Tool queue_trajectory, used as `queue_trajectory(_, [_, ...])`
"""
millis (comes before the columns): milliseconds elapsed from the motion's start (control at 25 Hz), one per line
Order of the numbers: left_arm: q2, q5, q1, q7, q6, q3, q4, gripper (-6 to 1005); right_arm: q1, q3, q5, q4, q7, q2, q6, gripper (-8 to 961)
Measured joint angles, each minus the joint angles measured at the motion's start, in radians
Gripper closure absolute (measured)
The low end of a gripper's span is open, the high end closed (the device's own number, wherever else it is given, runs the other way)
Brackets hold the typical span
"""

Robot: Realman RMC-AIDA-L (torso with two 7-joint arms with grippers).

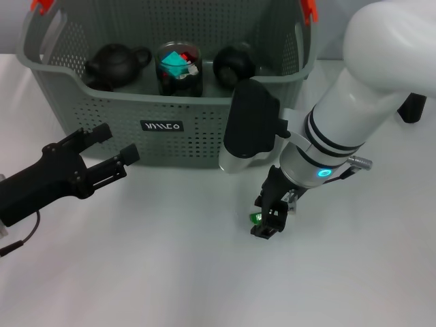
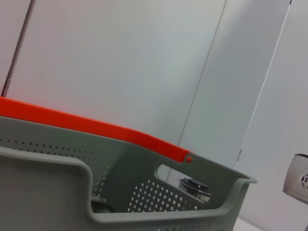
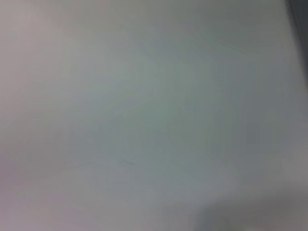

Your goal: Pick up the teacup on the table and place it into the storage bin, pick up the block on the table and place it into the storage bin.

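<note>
The storage bin (image 1: 102,112) is a grey perforated basket at the back of the table; its rim and an orange clip (image 2: 96,125) fill the left wrist view. Inside it, on the right, sits a small round black teacup (image 1: 235,65). A tiny green block (image 1: 255,218) lies on the white table in front of the bin. My right gripper (image 1: 269,219) points straight down at the table, touching or right beside the block on the block's right side. My left gripper (image 1: 117,143) hovers open and empty just left of the bin's front wall.
The bin also holds a black teapot (image 1: 116,63) and a glass pitcher (image 1: 179,68) with coloured pieces in it. A black object (image 1: 412,107) stands at the far right. The right wrist view shows only blurred white surface.
</note>
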Motion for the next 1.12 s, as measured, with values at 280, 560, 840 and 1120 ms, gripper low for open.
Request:
queue_trajectory(280, [0.000,0.000,0.000,0.000,0.000,0.000,0.000,170,0.000,-0.003,-0.001,0.010,0.005,0.001,0.016,462])
queue_trajectory(560, [0.000,0.000,0.000,0.000,0.000,0.000,0.000,170,0.000,0.001,-0.015,0.009,0.013,0.003,0.015,650])
queue_trajectory(840, [0.000,0.000,0.000,0.000,0.004,0.001,0.000,170,0.000,0.010,-0.015,0.000,0.028,0.001,0.010,803])
queue_trajectory(1120, [0.000,0.000,0.000,0.000,0.006,0.001,0.000,170,-0.014,0.079,-0.015,-0.035,0.021,-0.005,-0.039,817])
